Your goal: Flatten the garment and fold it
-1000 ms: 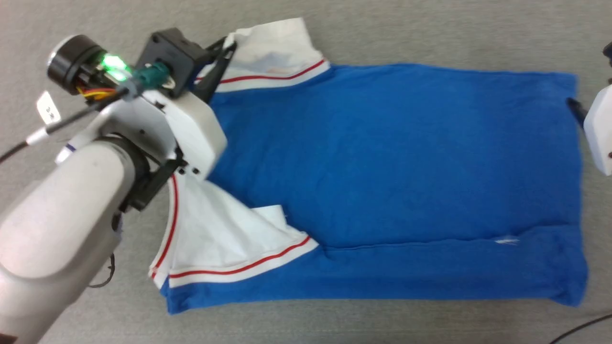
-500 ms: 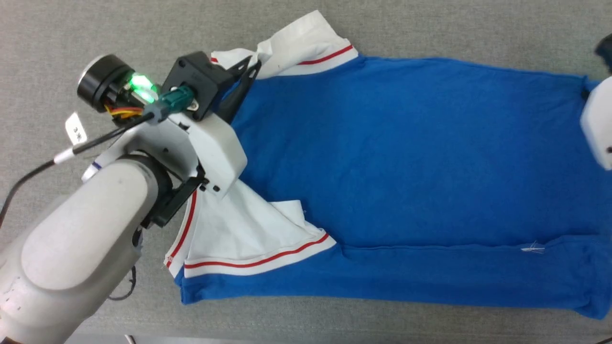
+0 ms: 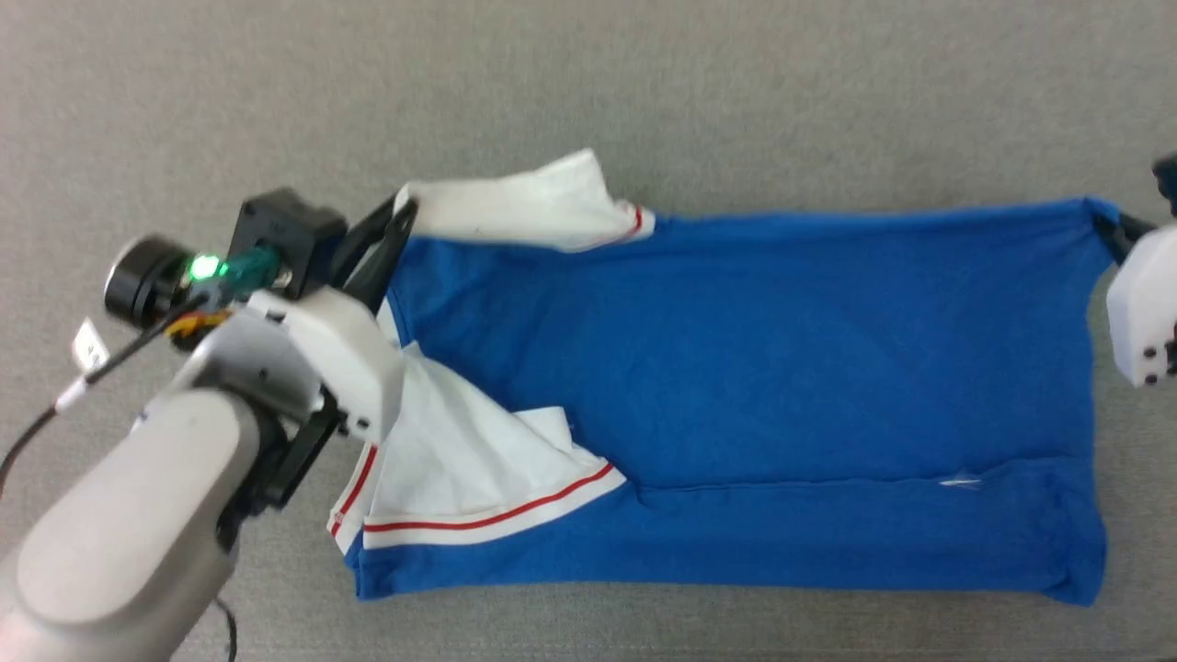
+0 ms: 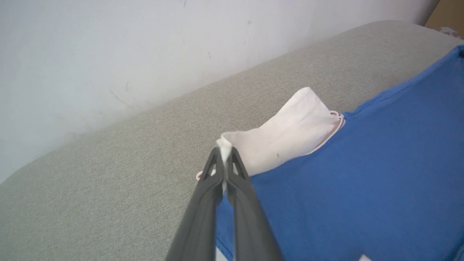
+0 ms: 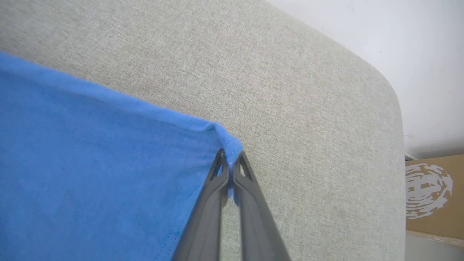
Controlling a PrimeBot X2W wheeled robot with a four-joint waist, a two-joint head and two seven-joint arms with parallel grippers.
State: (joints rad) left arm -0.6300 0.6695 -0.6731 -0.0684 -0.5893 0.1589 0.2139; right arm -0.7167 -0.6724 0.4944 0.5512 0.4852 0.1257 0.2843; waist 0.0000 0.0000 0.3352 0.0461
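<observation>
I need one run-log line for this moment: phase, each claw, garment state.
phase: folding | left claw: shut on garment at white sleeve | right claw: shut on blue corner | far edge: taut between claws | near edge: folded over

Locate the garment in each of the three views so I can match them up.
Head view: garment spans the centre, left gripper on its white sleeve, right gripper on the far right corner.
Left wrist view: lower right, white sleeve pinched at centre.
Right wrist view: lower left, blue corner pinched at centre.
Shared landmark: the grey surface under it.
</observation>
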